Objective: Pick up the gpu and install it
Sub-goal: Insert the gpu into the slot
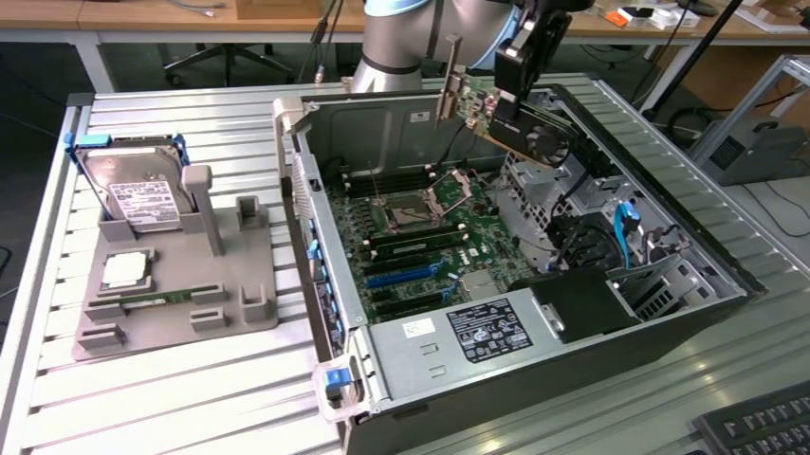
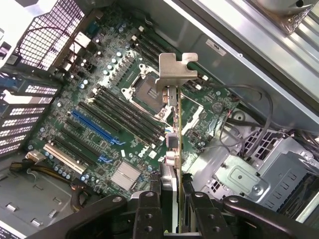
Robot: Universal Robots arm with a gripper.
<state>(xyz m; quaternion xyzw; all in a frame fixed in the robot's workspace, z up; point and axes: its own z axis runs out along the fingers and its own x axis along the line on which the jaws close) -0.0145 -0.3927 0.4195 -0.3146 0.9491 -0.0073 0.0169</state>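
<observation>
On the slatted table lies an open case, its motherboard facing up. Behind it, at the far edge of the table, stands the arm. A power supply fills the near end of the case. To the exterior view's left of the case, and apart from it, sits a grey holder. It carries a hard drive standing on edge at its far end, a CPU lying flat, and a green memory stick nearest the camera.

The gpu hangs tilted in the air over the far end of the case, clear of the board. Its metal bracket points up on the exterior view's left, and its fan side faces the exterior camera. The gripper holds it from above.

From the wrist, the gpu shows edge-on between the 2 fingers, which are clamped on its faces. Its bracket is at the end far from the gripper and overlaps the empty processor socket. The blue slots lie off to one side.
</observation>
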